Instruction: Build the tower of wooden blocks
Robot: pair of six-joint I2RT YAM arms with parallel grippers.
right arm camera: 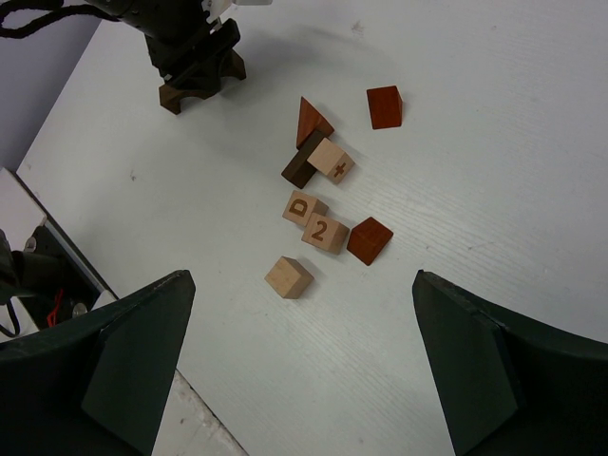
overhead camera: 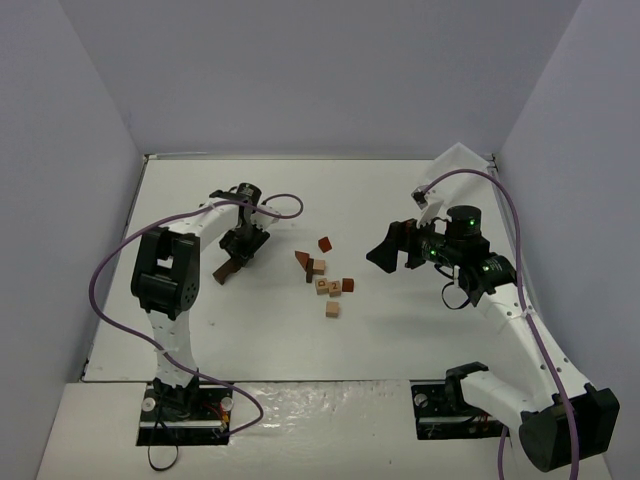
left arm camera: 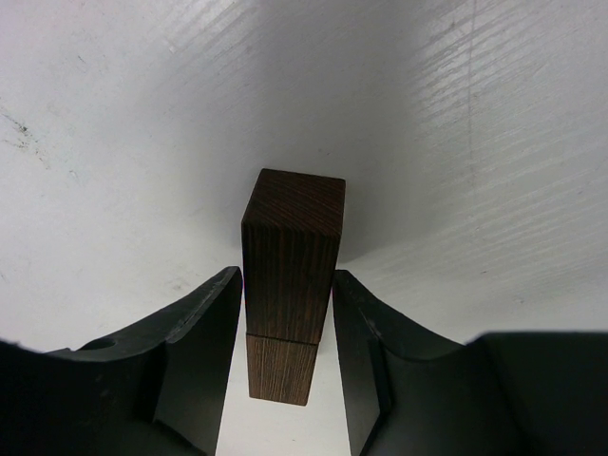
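Note:
My left gripper is low over the table's left, its fingers tight against the sides of a long dark brown block that lies on the white surface and pokes out toward the near left. The other wood blocks lie in a loose cluster at the centre: a pale cube marked 2, one marked D, a plain pale cube, two red-brown cubes, a red-brown wedge and a short dark block. My right gripper hangs open, right of the cluster, empty.
The white table top is walled by grey panels at the back and both sides. A purple cable loops off the left arm near the gripper. The near table edge shows at the left in the right wrist view.

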